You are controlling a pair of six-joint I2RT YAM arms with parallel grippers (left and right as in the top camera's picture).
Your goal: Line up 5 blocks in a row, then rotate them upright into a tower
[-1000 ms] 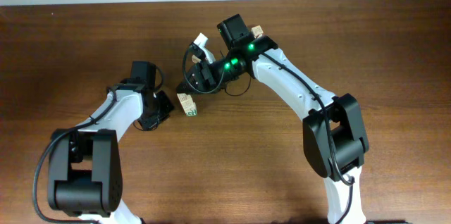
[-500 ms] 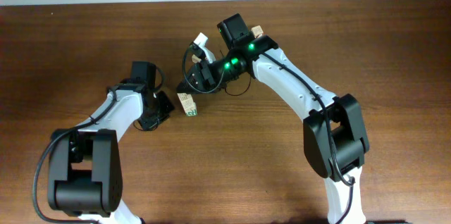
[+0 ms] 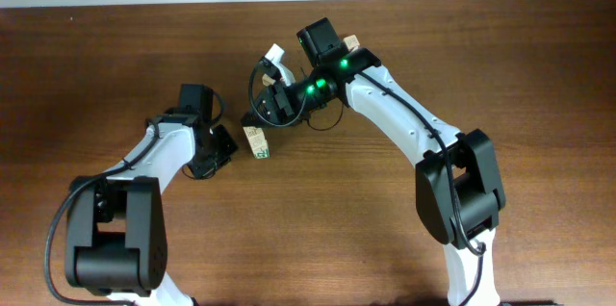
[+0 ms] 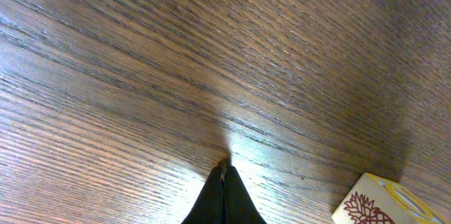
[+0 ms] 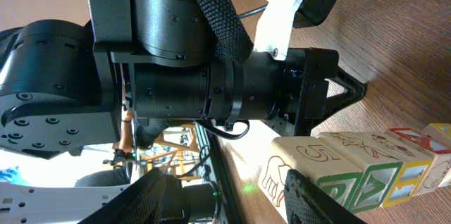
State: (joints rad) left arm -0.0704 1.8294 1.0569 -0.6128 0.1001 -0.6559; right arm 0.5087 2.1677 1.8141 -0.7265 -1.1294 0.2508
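Note:
The 5 blocks (image 5: 366, 160) stand stacked as one tower from the lower middle to the right edge of the right wrist view, with red, green and blue marks on pale wood. My right gripper (image 5: 232, 203) is open at the top of the tower. One of its fingers (image 5: 317, 199) stands against the side of the top cube, the one with an elephant drawing. From overhead only the top of the tower (image 3: 257, 142) shows below the right gripper (image 3: 260, 121). My left gripper (image 3: 221, 147) is shut with its tip on the table, left of the tower and apart from it. In the left wrist view the left gripper (image 4: 224, 178) holds nothing.
A pale cube (image 3: 352, 42) peeks out behind the right arm at the back. The left arm's black wrist (image 5: 211, 76) fills the upper part of the right wrist view. One cube of the tower (image 4: 377, 203) shows at the bottom right of the left wrist view.

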